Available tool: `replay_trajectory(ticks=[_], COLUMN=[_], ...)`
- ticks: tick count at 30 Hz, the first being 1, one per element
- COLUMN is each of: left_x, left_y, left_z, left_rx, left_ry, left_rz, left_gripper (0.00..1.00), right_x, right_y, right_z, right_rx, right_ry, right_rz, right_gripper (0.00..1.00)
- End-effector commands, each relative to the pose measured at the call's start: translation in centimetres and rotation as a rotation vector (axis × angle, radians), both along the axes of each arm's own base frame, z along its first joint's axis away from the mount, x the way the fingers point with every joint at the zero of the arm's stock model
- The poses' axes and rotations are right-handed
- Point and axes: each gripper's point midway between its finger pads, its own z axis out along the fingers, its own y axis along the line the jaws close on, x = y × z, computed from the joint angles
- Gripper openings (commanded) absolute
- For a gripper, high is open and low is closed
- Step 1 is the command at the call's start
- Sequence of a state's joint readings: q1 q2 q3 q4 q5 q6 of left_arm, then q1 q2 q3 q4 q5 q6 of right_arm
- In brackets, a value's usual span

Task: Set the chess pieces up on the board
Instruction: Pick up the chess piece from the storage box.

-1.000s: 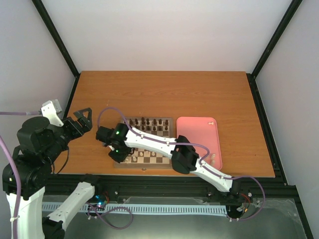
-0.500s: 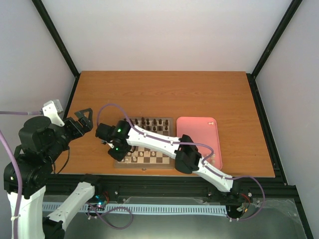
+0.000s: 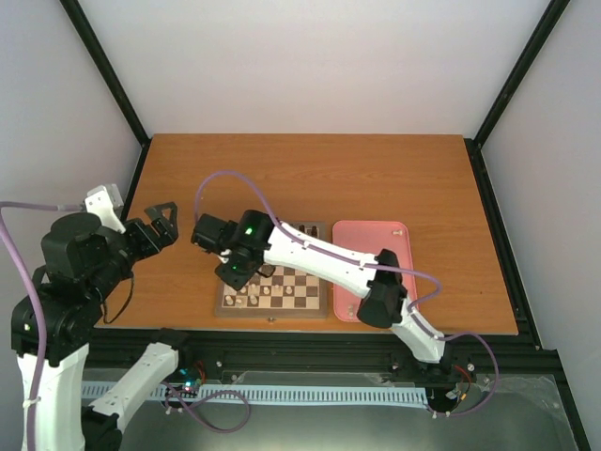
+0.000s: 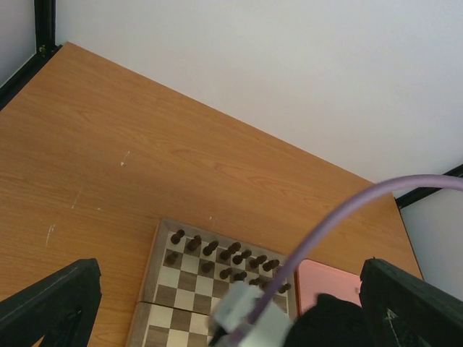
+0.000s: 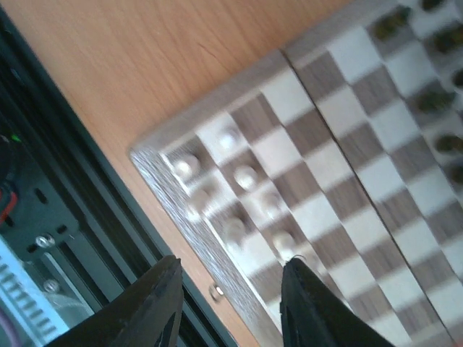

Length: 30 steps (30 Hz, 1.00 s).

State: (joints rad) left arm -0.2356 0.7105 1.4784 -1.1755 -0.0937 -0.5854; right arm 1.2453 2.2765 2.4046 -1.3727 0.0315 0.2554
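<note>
The board [image 3: 299, 285] lies near the table's front edge. Several cream-white chess pieces [image 5: 244, 176] stand in its two near rows at the left corner, blurred in the right wrist view; from above they show as the pieces [image 3: 255, 297]. My right gripper [image 5: 231, 307] hovers above that corner, open, with nothing between its fingers; in the top view this gripper [image 3: 233, 271] covers the board's left side. My left gripper [image 3: 158, 222] hangs left of the board, wide open and empty. In its wrist view the left gripper [image 4: 231, 318] frames the board [image 4: 163, 285].
Dark brown chessmen [image 4: 226, 254] fill the board's two far rows. A pink tray [image 3: 379, 246] lies right of the board, and a small white piece [image 3: 398, 229] lies at its far edge. The right arm's purple cable [image 4: 340, 217] crosses the left wrist view. The black frame rail [image 5: 65, 217] runs beside the board.
My right gripper has opened wider and lifted off the board's left edge, drawing back over it while its elbow swung right. The left arm has barely shifted.
</note>
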Motion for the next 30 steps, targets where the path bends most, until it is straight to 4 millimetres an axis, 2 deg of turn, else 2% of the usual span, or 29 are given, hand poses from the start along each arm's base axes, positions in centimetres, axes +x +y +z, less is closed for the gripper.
replay_trajectory(ticks=[1,5,6,9,15,17,20,23,30], left_x=[0.6,1.5,1.7,2.5,4.3,4.9,5.6,6.1,6.7], left_y=[0.0,-0.5,-0.7,-1.2,-2.2,-2.6,-3.0,-3.4,-4.1], left_z=[0.8,0.8,0.8,0.7,-0.5,-1.0,-1.9,-3.1,-5.6], left_rx=[0.037,0.048,0.049,0.046,0.031,0.024,0.026,0.018,0.002], left_ry=[-0.005,0.009,0.011,0.018,0.043,0.055,0.077,0.108,0.159], left_rz=[-0.008,-0.033,-0.039,-0.055,-0.085,-0.098,-0.112,-0.122,-0.144], left_gripper=[1.0,1.0,1.0,1.0,1.0,1.0,1.0,1.0,1.0], right_x=[2.6,4.6,4.9,5.8,4.8,3.7,2.3,1.1,-1.1], right_y=[-5.5,-11.1,-12.7,-17.8,-30.3,-33.1,-35.9,-37.7,-40.0], right_z=[2.0,1.9,2.6,2.6,-0.4,-1.3,-2.5,-3.6,-6.0], right_rx=[-0.08,-0.143,-0.136,-0.149,-0.25,-0.27,-0.286,-0.302,-0.285], right_ry=[-0.101,-0.12,-0.126,-0.091,0.044,0.095,0.128,0.153,0.237], right_rz=[-0.133,-0.268,-0.307,-0.454,-0.777,-0.861,-0.953,-1.021,-1.128], right_gripper=[0.41,0.42,0.42,0.42,0.41,0.41,0.41,0.4,0.39])
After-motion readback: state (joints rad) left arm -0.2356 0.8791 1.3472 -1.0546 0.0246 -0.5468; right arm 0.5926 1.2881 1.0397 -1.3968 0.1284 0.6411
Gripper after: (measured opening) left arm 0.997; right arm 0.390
